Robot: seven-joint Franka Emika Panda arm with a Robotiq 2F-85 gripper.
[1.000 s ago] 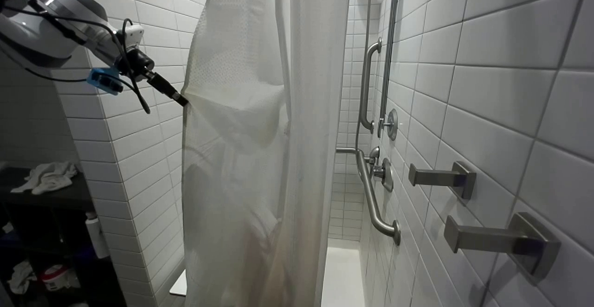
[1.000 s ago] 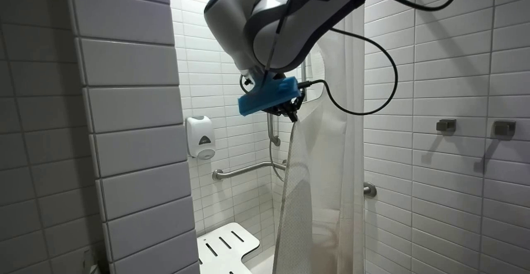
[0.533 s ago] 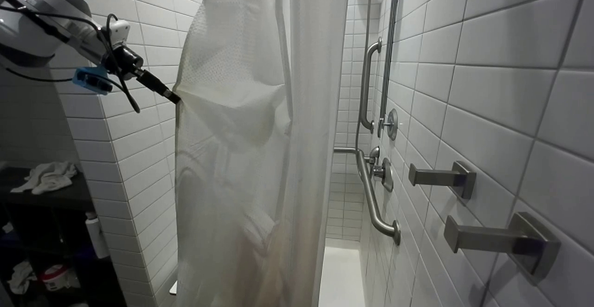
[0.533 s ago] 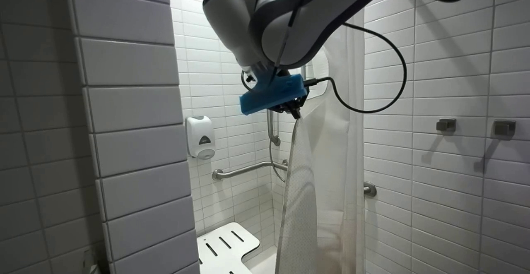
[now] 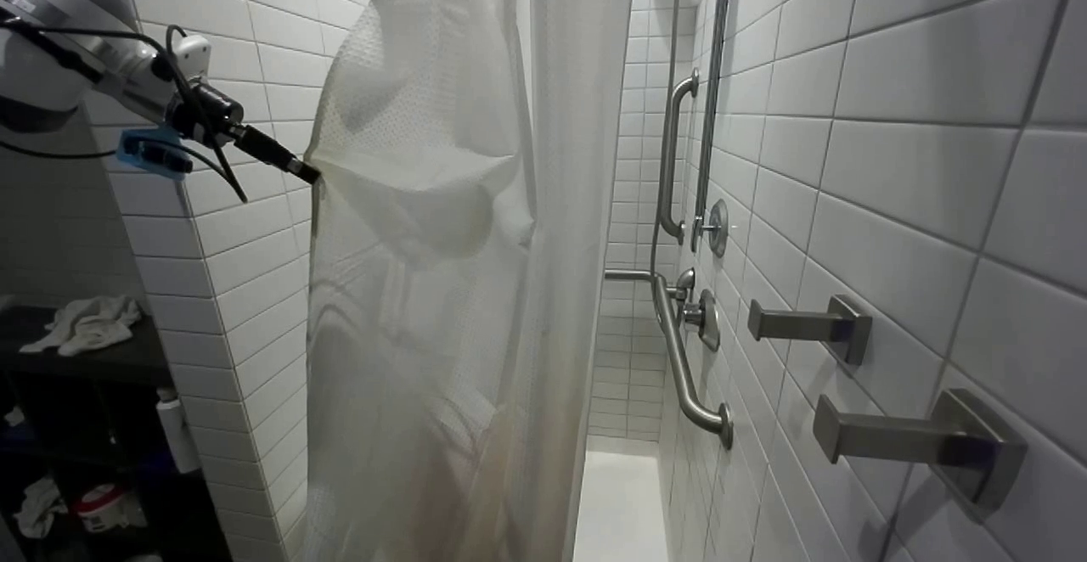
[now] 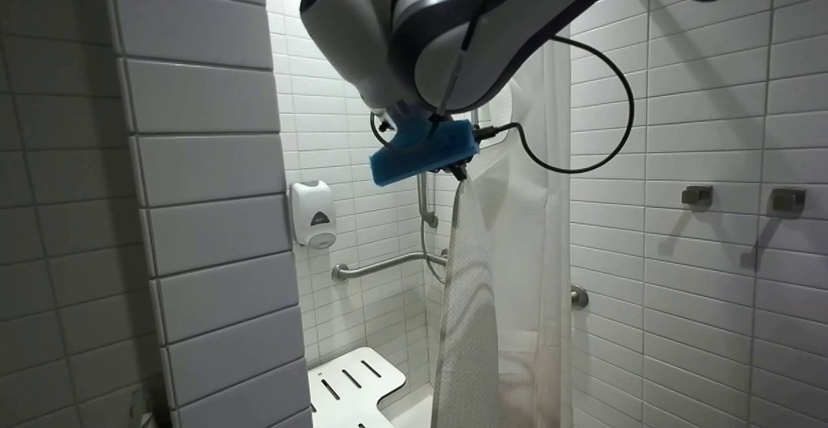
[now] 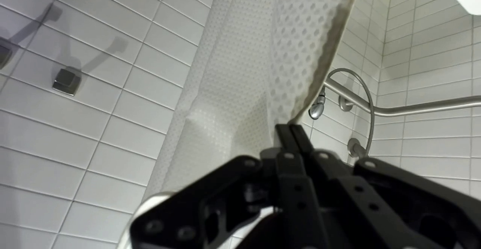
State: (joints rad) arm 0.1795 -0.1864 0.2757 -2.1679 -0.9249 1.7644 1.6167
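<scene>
A white, dimpled shower curtain [image 5: 425, 307] hangs down, its free side edge pulled out to my gripper [image 5: 312, 175]. In the wrist view, the two black fingertips of my gripper [image 7: 290, 125] are pressed together on the brownish edge of the curtain [image 7: 300, 53]. The cloth runs up from that pinch and folds away to the left. Seen in an exterior view, the curtain [image 6: 469, 305] drapes below the gripper [image 6: 458, 172], creased and taut from the held spot. The blue camera mount [image 6: 424, 153] hides much of the gripper there.
A tiled wall corner [image 6: 213, 189] stands near the arm. Beyond it are a soap dispenser [image 6: 314, 214], a slotted white seat [image 6: 356, 383] and a grab bar [image 6: 388, 263]. Two metal hooks [image 5: 807, 323] jut from the opposite wall. A dark shelf [image 5: 85, 375] holds cloths and bottles.
My gripper has moved left in an exterior view, drawing the curtain's edge along with it. The curtain spreads wider and covers the seat corner that showed there. The grip stays shut.
</scene>
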